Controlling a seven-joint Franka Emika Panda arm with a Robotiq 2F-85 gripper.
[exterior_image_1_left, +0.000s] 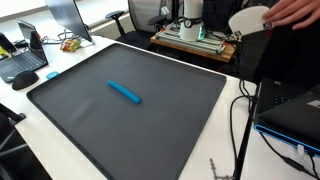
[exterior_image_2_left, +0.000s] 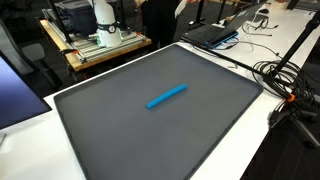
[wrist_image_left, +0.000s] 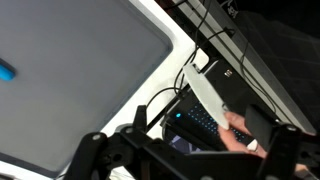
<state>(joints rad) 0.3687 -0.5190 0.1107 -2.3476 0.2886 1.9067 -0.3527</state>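
A blue marker (exterior_image_1_left: 125, 92) lies near the middle of a large dark grey mat (exterior_image_1_left: 90, 120); it shows in both exterior views (exterior_image_2_left: 166, 96) and at the left edge of the wrist view (wrist_image_left: 5, 71). My gripper (wrist_image_left: 190, 162) shows only in the wrist view. Its two dark fingers stand wide apart at the bottom of the frame, open and empty. It hangs beyond the mat's edge, above an open laptop (wrist_image_left: 200, 125). A person's hand (wrist_image_left: 243, 135) holds a white plate (wrist_image_left: 208, 92) over that laptop. The hand and plate also show in an exterior view (exterior_image_1_left: 250, 18).
The robot's white base (exterior_image_2_left: 105, 20) stands on a wooden stand behind the mat. Black cables (exterior_image_2_left: 285, 85) trail beside the mat on the white table. A laptop (exterior_image_2_left: 215, 35) sits near the mat's corner. Desks, chairs and clutter (exterior_image_1_left: 30, 60) lie beyond.
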